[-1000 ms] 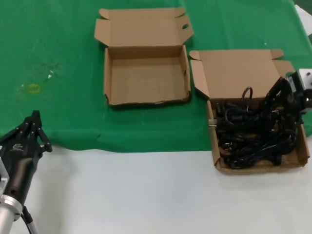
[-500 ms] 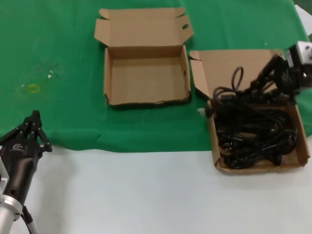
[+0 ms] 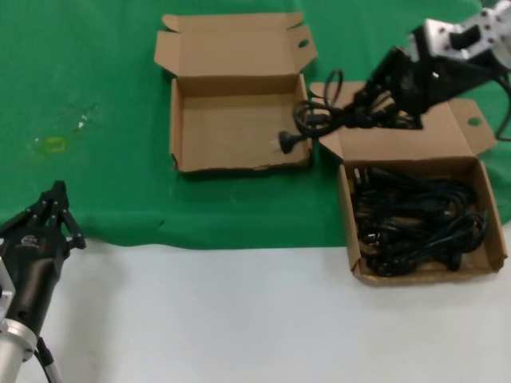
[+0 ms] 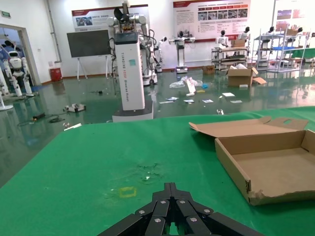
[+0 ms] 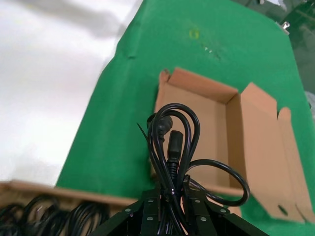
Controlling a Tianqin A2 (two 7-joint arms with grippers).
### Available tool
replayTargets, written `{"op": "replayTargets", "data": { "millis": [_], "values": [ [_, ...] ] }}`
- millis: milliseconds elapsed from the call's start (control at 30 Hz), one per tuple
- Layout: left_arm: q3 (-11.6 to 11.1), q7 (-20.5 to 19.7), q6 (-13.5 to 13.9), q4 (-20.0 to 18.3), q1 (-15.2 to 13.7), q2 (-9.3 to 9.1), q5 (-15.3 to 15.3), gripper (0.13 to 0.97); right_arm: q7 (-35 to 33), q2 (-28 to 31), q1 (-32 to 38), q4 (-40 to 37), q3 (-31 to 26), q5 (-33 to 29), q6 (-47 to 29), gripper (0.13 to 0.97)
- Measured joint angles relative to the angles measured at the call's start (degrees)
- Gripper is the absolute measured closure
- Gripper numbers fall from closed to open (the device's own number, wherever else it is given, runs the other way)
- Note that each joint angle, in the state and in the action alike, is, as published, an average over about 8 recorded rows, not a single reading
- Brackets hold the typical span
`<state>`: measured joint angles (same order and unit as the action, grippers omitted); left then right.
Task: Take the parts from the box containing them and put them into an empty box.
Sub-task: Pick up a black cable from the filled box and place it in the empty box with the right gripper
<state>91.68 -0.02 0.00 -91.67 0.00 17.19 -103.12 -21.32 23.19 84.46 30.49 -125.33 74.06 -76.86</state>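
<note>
Right gripper (image 3: 363, 112) pinches one looped black cable (image 3: 313, 116) and holds it in the air at about one o'clock in the head view, above the gap between the two boxes. The cable's plug dangles over the near right corner of the empty box (image 3: 239, 120), which sits at twelve o'clock. In the right wrist view the cord (image 5: 170, 147) rises in loops from between the closed-down fingers, with that box's bare floor (image 5: 206, 123) beyond it.

As a judgement, the task is at an early stage. The empty box shows nothing on its floor, so no cable has been delivered yet; this looks like the first one, lifted but not released. The box containing the parts (image 3: 495, 239), at about four o'clock, holds a dense tangle of cables (image 3: 419, 219); how many is hard to tell. What remains is to carry this cable over the empty box, let it go, then repeat for the pile.

Left gripper (image 3: 54, 209) waits at eight o'clock near the cloth's edge, its fingers pressed together around nothing.
</note>
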Motion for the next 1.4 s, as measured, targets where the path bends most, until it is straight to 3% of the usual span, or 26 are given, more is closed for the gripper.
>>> {"op": "replayTargets", "data": {
  "millis": [300, 467, 1200, 1400],
  "values": [
    [0.0, 0.0, 0.0, 0.0, 0.0, 0.0, 0.0, 0.953, -7.2, -10.9, 7.4, -20.1, 1.1, 0.7, 6.5, 0.871],
    [0.0, 0.0, 0.0, 0.0, 0.0, 0.0, 0.0, 0.953, -8.8, -15.0, 9.2, -26.5, 2.0, 1.1, 11.4, 0.871],
    [0.0, 0.0, 0.0, 0.0, 0.0, 0.0, 0.0, 0.953, -8.6, -22.3, 4.9, -30.0, 3.9, 1.7, 27.2, 0.872],
    [0.0, 0.0, 0.0, 0.0, 0.0, 0.0, 0.0, 0.953, -9.1, -23.0, 3.0, -28.9, 1.4, 5.0, 29.8, 0.872]
  ]
}}
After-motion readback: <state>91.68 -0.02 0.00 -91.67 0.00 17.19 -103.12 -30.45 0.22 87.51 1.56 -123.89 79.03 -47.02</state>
